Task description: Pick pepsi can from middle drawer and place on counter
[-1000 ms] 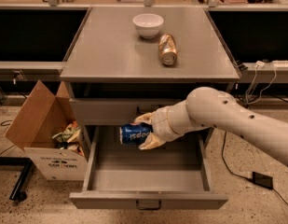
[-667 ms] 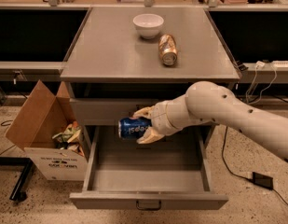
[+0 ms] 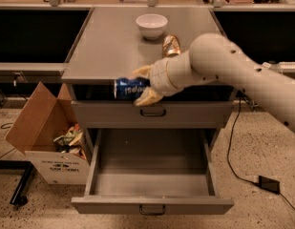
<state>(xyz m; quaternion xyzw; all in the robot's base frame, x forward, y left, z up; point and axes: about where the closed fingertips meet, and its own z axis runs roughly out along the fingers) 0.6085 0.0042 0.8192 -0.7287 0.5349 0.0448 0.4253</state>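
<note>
Middle drawer [image 3: 152,175], one: pulled out, near. Pepsi can [image 3: 127,88], one: held sideways at the near edge of the worktop [image 3: 113,46], right end hidden by the gripper [image 3: 143,86] pinching it. Farther: bowl [image 3: 152,25], one; gold can [image 3: 172,44], one, partly hidden.

Dim warm light, gripper [image 3: 140,86] lit at counter [image 3: 109,42] edge

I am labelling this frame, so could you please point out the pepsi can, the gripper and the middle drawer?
pepsi can [image 3: 124,88]: camera view, its blue side.
gripper [image 3: 139,87]: camera view, midway between fingertips, shut on the can at the front edge of the counter [image 3: 113,46].
middle drawer [image 3: 152,163]: camera view, its bare grey floor.
</note>
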